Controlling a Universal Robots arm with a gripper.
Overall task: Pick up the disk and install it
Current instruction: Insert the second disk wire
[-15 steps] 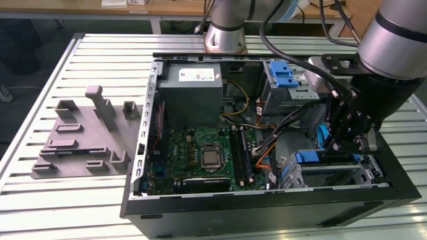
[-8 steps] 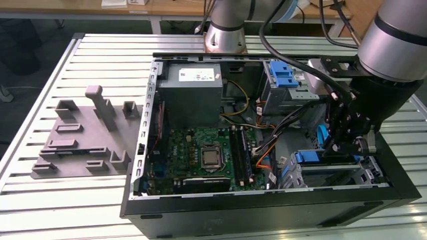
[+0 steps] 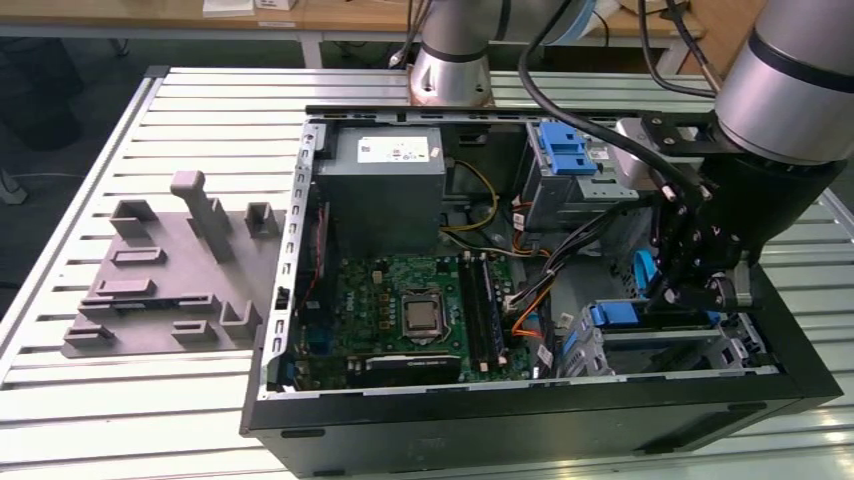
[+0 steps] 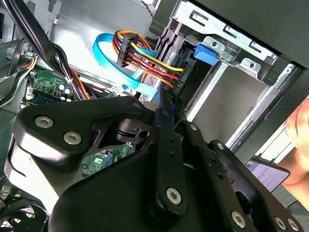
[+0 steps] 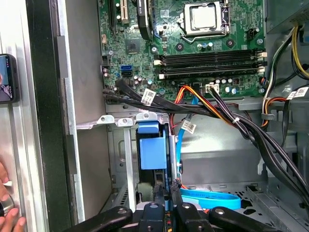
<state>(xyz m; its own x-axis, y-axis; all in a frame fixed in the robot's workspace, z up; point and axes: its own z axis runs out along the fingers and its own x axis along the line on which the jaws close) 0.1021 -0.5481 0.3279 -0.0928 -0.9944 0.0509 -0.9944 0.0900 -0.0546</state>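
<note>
The disk sits in the drive bay at the open computer case's front corner, and its blue plastic carrier faces out of the silver bay frame. My gripper reaches down into the case right at the carrier's end. Its black fingers stand close together, pinched on the thin edge beside the blue plastic. The disk's metal body and label are hidden inside the bay. A blue flat cable lies just beside the fingers.
A grey power supply box and a silver cage with a blue latch fill the case's far side. The motherboard and bundled cables lie close by. A grey fixture plate rests on the table. A hand holds a phone outside the case wall.
</note>
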